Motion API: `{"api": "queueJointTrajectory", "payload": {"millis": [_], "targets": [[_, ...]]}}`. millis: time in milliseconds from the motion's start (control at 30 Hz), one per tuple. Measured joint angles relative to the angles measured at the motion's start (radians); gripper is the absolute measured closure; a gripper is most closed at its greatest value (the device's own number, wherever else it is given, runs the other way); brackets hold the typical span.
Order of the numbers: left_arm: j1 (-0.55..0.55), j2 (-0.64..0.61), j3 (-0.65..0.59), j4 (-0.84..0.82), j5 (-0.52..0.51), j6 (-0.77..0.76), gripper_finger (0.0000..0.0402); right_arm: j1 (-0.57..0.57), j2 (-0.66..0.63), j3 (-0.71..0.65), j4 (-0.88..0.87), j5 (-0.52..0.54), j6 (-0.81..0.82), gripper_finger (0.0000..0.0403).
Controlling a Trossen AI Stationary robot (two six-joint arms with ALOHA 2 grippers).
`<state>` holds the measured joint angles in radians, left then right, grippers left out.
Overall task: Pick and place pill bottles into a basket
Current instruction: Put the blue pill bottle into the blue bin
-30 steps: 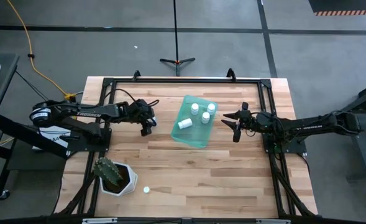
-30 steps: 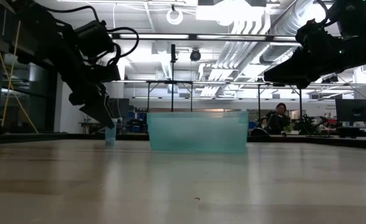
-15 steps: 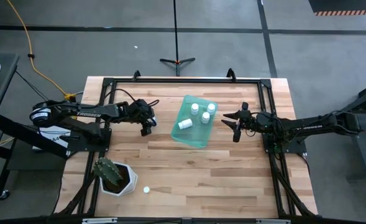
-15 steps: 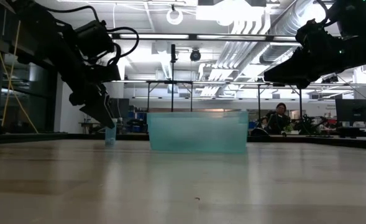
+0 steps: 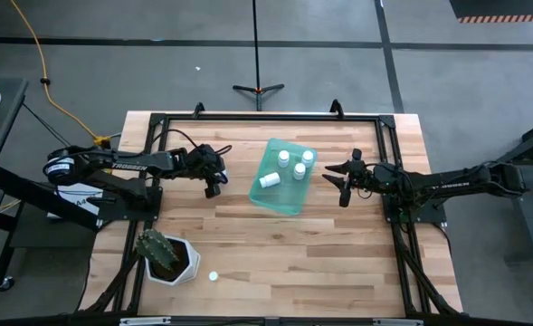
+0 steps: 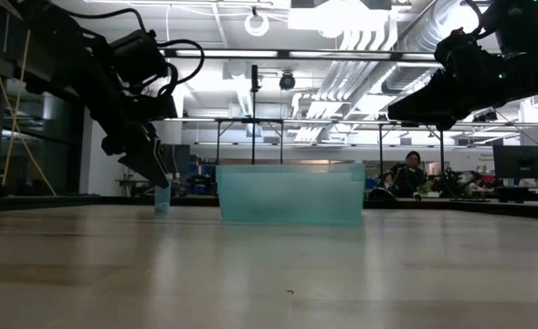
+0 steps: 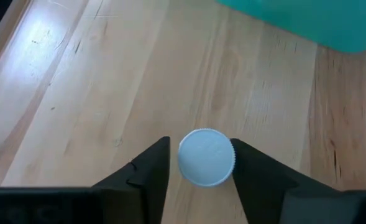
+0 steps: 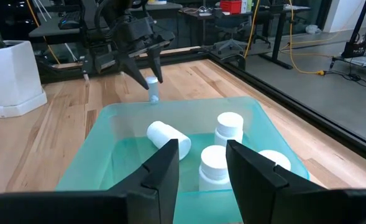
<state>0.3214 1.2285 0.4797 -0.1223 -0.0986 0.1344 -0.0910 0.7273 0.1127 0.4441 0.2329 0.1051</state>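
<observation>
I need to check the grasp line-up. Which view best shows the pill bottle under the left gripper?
The left wrist view: the pill bottle fills the gap in the left gripper. The low view shows it small; the right wrist view, distant; the high view hides it.

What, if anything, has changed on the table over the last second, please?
Nothing has visibly changed. The left gripper still straddles an upright pill bottle beside the basket, fingers right up against both sides of its cap. The right gripper still waits open by the basket, which still holds four bottles. One bottle still lies near the cactus pot.
</observation>
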Motion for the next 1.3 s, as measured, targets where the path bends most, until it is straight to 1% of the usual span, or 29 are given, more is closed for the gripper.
{"api": "queueJointTrajectory", "payload": {"millis": [167, 267, 333, 433, 567, 733, 800, 933, 1133, 1200, 1300], "targets": [[0.000, 0.000, 0.000, 0.003, 0.000, 0.027, 0.0237, 0.000, 0.000, 0.000, 0.000, 0.000, 0.000, 0.0279], [0.000, 0.000, 0.000, 0.024, 0.000, 0.027, 0.0248, 0.000, 0.000, 0.000, 0.000, 0.000, 0.000, 0.0279], [0.000, 0.000, 0.000, 0.044, 0.000, 0.027, 0.0248, 0.000, 0.000, 0.000, 0.000, 0.000, 0.000, 0.0279], [-0.001, 0.000, 0.001, 0.090, 0.004, 0.028, 0.0235, 0.000, 0.000, 0.000, 0.000, 0.000, 0.000, 0.0279], [-0.001, 0.000, 0.045, 0.102, 0.018, 0.029, 0.0222, 0.000, 0.000, 0.000, 0.000, 0.000, 0.000, 0.0279], [-0.001, 0.000, 0.122, 0.110, 0.019, 0.029, 0.0238, 0.000, 0.000, 0.000, 0.000, 0.000, 0.000, 0.0279], [-0.001, 0.000, 0.146, 0.142, 0.020, 0.029, 0.0246, 0.000, 0.000, 0.000, 0.000, 0.000, 0.000, 0.0279], [-0.001, 0.000, 0.177, 0.200, 0.089, 0.046, 0.0249, 0.000, 0.000, 0.000, 0.000, 0.000, 0.000, 0.0279], [-0.001, 0.000, 0.188, 0.295, 0.152, 0.049, 0.0224, 0.000, 0.000, 0.000, 0.000, 0.000, 0.000, 0.0279], [-0.001, 0.000, 0.188, 0.322, 0.174, 0.049, 0.0226, 0.000, 0.000, 0.000, 0.000, 0.000, 0.000, 0.0279], [-0.001, 0.019, 0.188, 0.384, 0.212, 0.049, 0.0240, 0.000, 0.000, 0.000, 0.000, 0.000, 0.000, 0.0279]]}}
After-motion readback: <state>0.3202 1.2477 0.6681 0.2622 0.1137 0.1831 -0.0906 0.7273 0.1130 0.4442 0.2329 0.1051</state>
